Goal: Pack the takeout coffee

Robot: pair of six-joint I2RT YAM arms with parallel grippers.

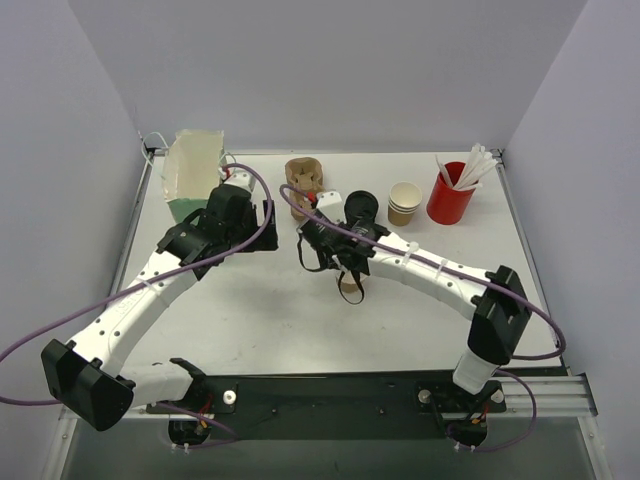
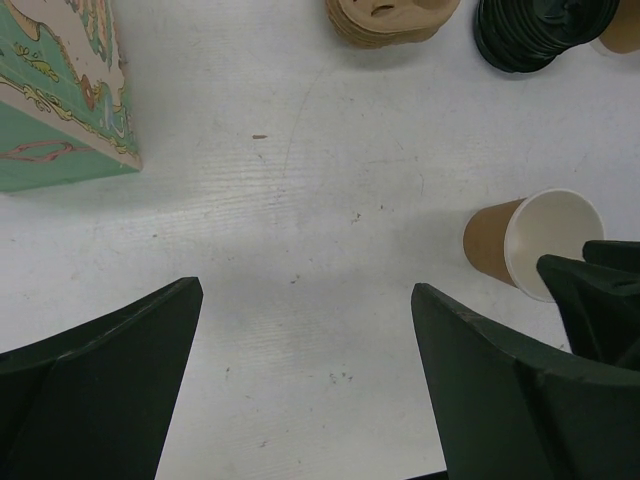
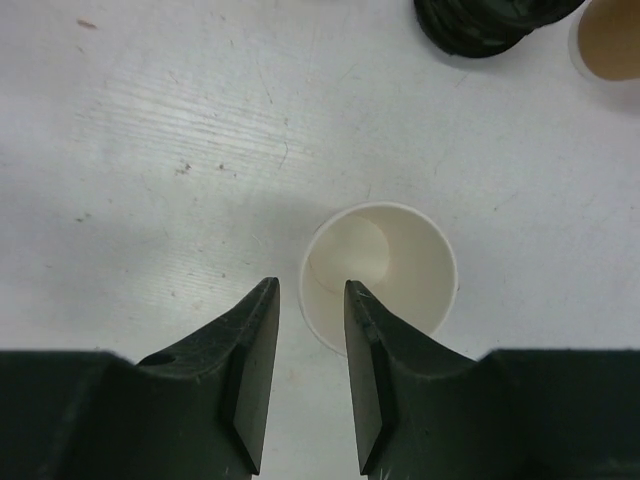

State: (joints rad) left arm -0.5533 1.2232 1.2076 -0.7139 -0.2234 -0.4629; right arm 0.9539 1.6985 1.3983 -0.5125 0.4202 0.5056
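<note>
Right wrist: one whole paper cup (image 3: pixel 378 275) and part of another, two fingers (image 3: pixel 250 380).

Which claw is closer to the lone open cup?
Right. The right claw hangs over the cup, at its rim; the left claw is off to the side, nearer the green bag.

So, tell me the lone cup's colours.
White inside, brown outside; the cup shows best in left wrist view.

A fixed camera above and behind the arm bases (image 1: pixel 468 428) looks down over the whole white surface (image 1: pixel 260 320). Each wrist camera is angled down at close range between its own black fingers (image 2: pixel 100 390). Both wrist views share the open brown paper cup (image 2: pixel 490 240) and the stack of black plastic lids (image 2: pixel 540 30).
</note>
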